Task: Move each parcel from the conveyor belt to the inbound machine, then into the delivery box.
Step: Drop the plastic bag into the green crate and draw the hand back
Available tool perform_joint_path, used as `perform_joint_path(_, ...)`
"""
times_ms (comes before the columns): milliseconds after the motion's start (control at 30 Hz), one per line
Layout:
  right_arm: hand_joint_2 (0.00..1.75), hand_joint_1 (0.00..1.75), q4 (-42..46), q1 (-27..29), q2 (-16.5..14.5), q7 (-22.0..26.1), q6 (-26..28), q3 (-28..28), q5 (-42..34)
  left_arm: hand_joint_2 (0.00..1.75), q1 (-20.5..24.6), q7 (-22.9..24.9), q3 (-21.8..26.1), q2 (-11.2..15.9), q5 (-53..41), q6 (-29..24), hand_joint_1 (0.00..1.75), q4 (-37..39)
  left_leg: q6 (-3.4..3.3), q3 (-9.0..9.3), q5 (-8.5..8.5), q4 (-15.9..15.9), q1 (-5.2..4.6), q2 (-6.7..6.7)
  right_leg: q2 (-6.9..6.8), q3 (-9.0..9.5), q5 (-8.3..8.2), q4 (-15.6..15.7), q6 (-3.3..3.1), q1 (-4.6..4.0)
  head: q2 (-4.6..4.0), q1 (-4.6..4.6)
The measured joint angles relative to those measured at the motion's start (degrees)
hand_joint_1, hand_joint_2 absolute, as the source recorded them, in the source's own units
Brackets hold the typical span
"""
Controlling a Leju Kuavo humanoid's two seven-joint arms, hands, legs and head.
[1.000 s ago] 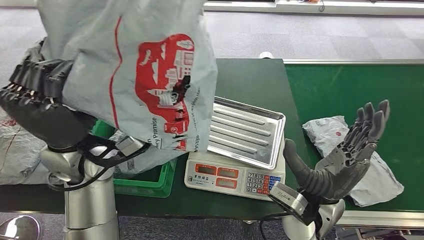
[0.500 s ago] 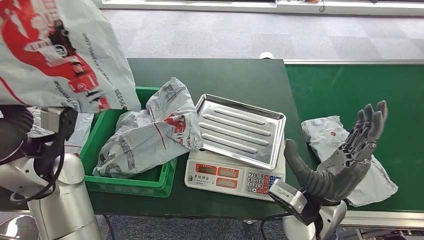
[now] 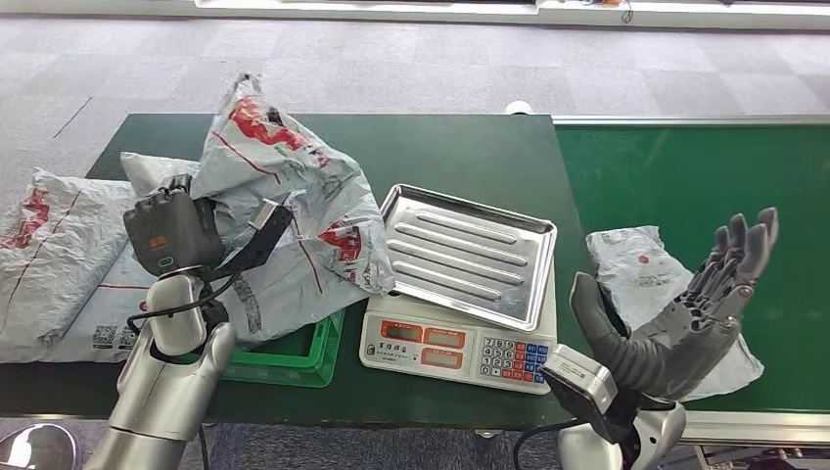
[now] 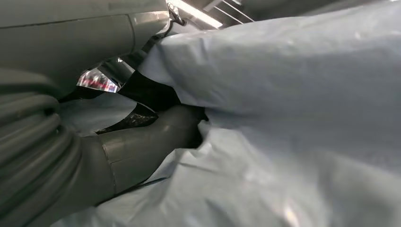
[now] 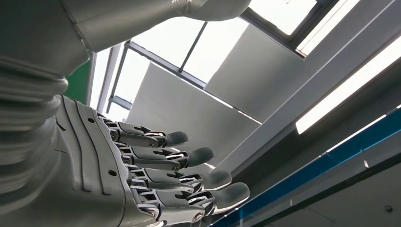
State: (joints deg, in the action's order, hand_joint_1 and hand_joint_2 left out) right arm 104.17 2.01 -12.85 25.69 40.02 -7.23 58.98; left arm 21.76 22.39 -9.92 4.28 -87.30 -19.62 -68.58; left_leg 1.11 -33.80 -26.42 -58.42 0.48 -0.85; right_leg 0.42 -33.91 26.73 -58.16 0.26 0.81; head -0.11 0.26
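A dark green table (image 3: 470,157) is loaded with a green crate (image 3: 294,357), a scale (image 3: 455,338) and grey parcels (image 3: 54,255) at left.

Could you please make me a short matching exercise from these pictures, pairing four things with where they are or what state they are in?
Things:
1. Steel tray
2. Parcel beside the right robot hand
3. Green bin
4. Right robot hand

Places or states:
A. Lies on the conveyor belt
B. Open, holding nothing
C. Sits on the scale
D. Holds parcels, left of the scale

Pairs: 1-C, 2-A, 3-D, 4-B
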Motion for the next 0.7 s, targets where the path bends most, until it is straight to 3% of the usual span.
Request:
perform_joint_path(233, 1.75, 0.0, 0.08, -0.01, 0.32, -0.65, 0.0, 0.0, 0.22, 1.75, 0.0, -2.25, 0.04, 0.07, 0.0, 1.6, 1.75, 4.87, 0.0, -0.01, 0.0, 0.01, 0.01, 0.01, -0.02, 0.0, 0.01, 0.0, 0.0, -0.01, 0.0, 0.0)
perform_joint_path(267, 1.75, 0.0, 0.12, -0.03, 0.39, -0.75, 0.0, 0.0, 0.25, 1.75, 0.0, -2.49, 0.06, 0.07, 0.01, 1.85, 1.57, 5.36, 0.0, -0.01, 0.0, 0.01, 0.0, 0.01, -0.03, 0.0, 0.01, 0.0, 0.0, -0.01, 0.0, 0.0)
perform_joint_path(367, 1.75, 0.0, 0.26, -0.16, 0.55, -1.01, 0.0, 0.0, 0.39, 1.75, 0.0, -3.11, 0.17, -0.03, 0.01, 2.73, 0.26, 6.53, 0.0, -0.01, 0.01, 0.0, 0.01, 0.02, -0.03, 0.0, 0.0, 0.0, 0.0, -0.01, 0.0, 0.01)
perform_joint_path(400, 1.75, 0.0, 0.31, -0.26, 0.61, -1.14, -0.01, 0.0, 0.5, 1.75, 0.0, -3.3, 0.26, -0.1, 0.0, 2.87, 0.0, 6.79, 0.0, -0.01, 0.01, 0.0, 0.01, 0.02, -0.04, 0.01, 0.0, 0.0, 0.0, -0.01, 0.0, 0.01)
perform_joint_path(500, 1.75, 0.0, 0.39, -0.74, 0.88, -2.88, -0.26, 0.0, 1.5, 1.75, -0.26, -6.26, 1.26, -0.89, 0.56, 0.34, 0.0, 6.7, 0.0, -0.01, 0.01, 0.0, 0.0, 0.02, -0.05, 0.01, 0.0, 0.0, 0.0, 0.0, 0.0, 0.0)
perform_joint_path(633, 1.75, 0.0, -0.1, -2.08, 1.54, -7.52, -1.45, 0.08, 3.96, 1.75, -2.55, -25.49, 5.55, -4.31, 14.04, -7.52, 0.0, 1.07, -0.01, -0.05, 0.0, 0.0, 0.0, 0.07, -0.06, 0.01, 0.0, 0.0, 0.0, 0.01, 0.0, 0.0)
perform_joint_path(700, 1.75, 0.0, -0.87, -2.93, 1.91, -8.4, -1.53, 0.22, 4.49, 1.75, -3.81, -31.5, 6.94, -5.88, 21.19, -8.14, 0.0, -2.82, -0.02, -0.06, -0.01, -0.01, -0.01, 0.1, -0.07, 0.01, 0.01, 0.0, 0.02, 0.02, 0.0, 0.0)
